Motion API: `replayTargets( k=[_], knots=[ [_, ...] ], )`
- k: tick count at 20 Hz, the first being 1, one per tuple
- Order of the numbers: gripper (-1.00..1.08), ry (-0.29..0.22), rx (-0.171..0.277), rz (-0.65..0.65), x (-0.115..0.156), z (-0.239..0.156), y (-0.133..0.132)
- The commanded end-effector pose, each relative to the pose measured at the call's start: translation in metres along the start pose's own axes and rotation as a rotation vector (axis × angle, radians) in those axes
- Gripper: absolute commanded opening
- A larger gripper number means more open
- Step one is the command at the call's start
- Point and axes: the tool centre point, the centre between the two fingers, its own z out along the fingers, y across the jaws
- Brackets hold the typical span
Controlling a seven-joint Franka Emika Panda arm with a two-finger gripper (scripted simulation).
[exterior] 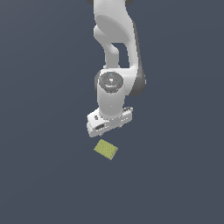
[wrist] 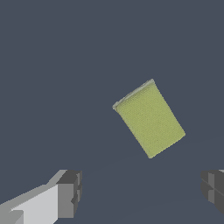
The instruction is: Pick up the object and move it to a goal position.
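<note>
The object, a small flat yellow-green block (exterior: 106,149) with a fine grid texture, lies on the dark grey floor just in front of and below the white arm in the exterior view. It also shows in the wrist view (wrist: 149,119), lying turned at an angle. My gripper (exterior: 107,130) hangs above the floor just behind the block, apart from it. In the wrist view the gripper (wrist: 142,192) is open and empty, with its two dark finger pads (wrist: 70,192) set wide apart and the block beyond the gap between them.
The dark grey floor (exterior: 43,175) spreads around the arm in every direction. The white arm (exterior: 114,52) rises behind the gripper toward the top of the exterior view.
</note>
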Motion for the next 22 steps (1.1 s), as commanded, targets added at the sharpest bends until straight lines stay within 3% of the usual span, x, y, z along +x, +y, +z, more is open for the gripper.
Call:
replayTargets(
  k=[1,22],
  knots=[
    [1.00,0.002,-0.001,-0.068,0.004,0.007,0.005],
    [1.00,0.025,-0.004,-0.554,0.030,0.061,0.039]
  ],
)
